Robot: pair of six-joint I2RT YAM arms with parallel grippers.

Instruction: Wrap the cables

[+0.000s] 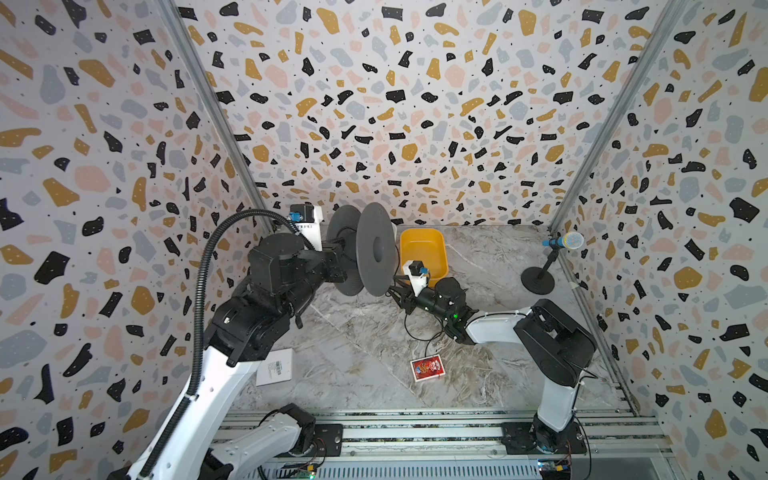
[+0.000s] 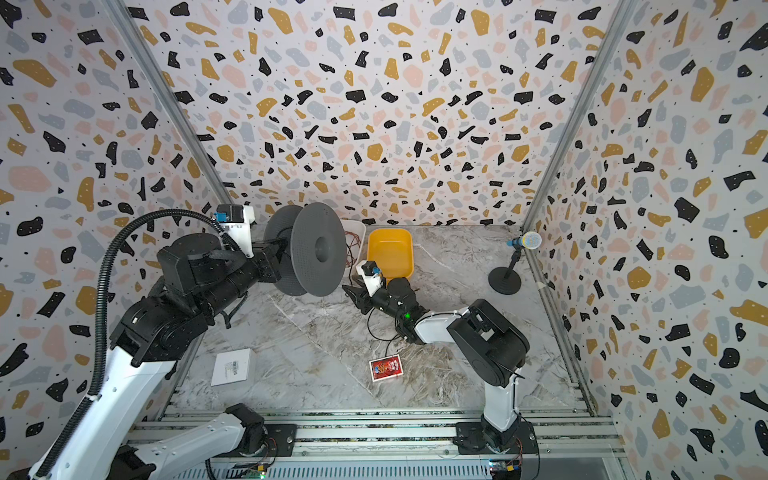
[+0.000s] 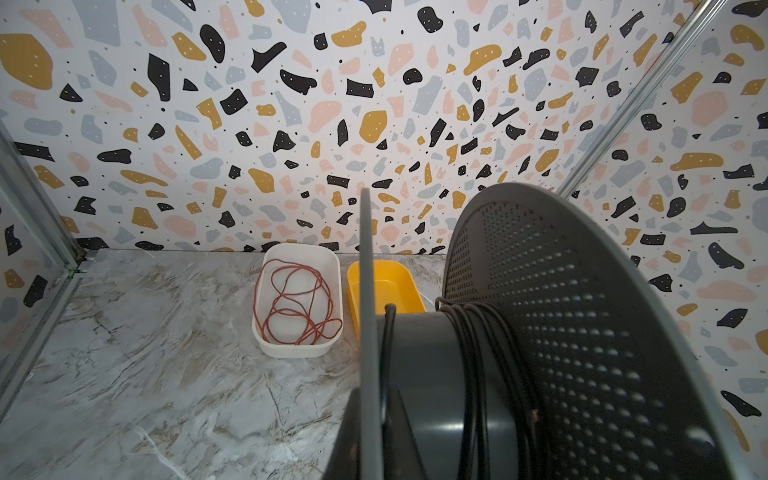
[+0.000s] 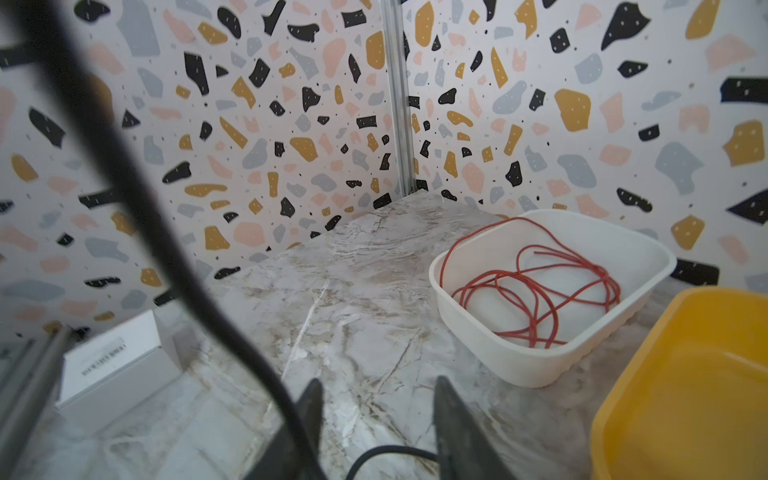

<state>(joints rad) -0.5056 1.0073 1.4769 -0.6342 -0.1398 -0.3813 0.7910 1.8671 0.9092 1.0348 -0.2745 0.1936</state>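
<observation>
We see the left gripper raised over the grey marble-patterned tabletop. Its jaws are clamped on one flange of a dark grey perforated plastic spool, whose flanges stand upright.

Only the left wrist view shows that grip close up, with dark fingers on either side of the thin flange. Only there do we also see the thin black cord wound in several turns round the hub, against the perforated flange.

Both top views show the rest of the cord lying in loose loops on the table, between the right arm and a red printed packet.

The right gripper sits low, just in front of a yellow rectangular plastic tub and near the spool's lower rim. From its wrist view we see the jaws standing apart, with table showing between them. The cord sweeps past one finger and crosses low between the two, but we cannot tell whether it touches them.

A white plastic tub holding a tangled reddish-brown wire is plain in both wrist views. In a top view only its rim peeps out past the spool.

A flat white cardboard box lies near the left arm. A small microphone on a black stand appears in the top views alone.
</observation>
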